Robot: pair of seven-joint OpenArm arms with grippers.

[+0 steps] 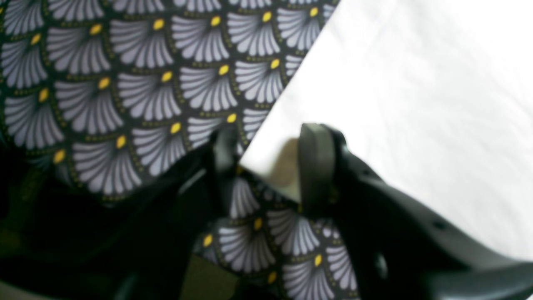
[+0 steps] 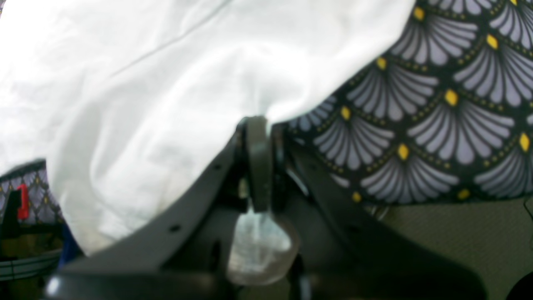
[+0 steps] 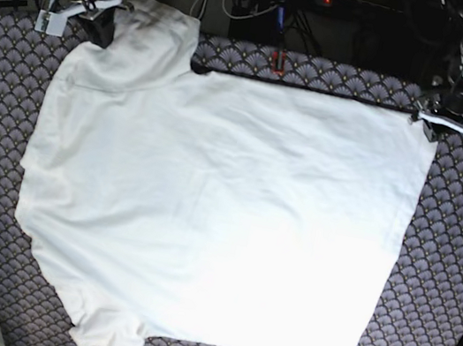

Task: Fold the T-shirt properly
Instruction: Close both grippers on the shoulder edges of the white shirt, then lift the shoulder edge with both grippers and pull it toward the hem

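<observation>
Here, the T-shirt [image 3: 213, 224] lies spread out on the cloth [image 3: 457, 267], the dark cover with grey fans and yellow dots. It is white and a bit wrinkled.

The right gripper [image 2: 260, 125] is squeezed shut on the shirt. Its fingers [image 2: 258, 166] pinch a bunched bit of white fabric, and the rest of the shirt falls away from the fingertips to one side, while the patterned cloth shows on the other side. In the base view this gripper [image 3: 94, 10] is at a far corner, where the shirt is pulled up into a hump.

The left gripper [image 1: 266, 146] has its fingers partly apart. A corner of the shirt [image 1: 395, 125] sits in the gap between them. One finger [image 1: 316, 166] is over the white fabric, and the other finger [image 1: 222, 150] is over the cloth just past the shirt's edge. You cannot tell if the fingers touch the shirt. In the base view this gripper [image 3: 456, 123] is at the other far corner.
</observation>
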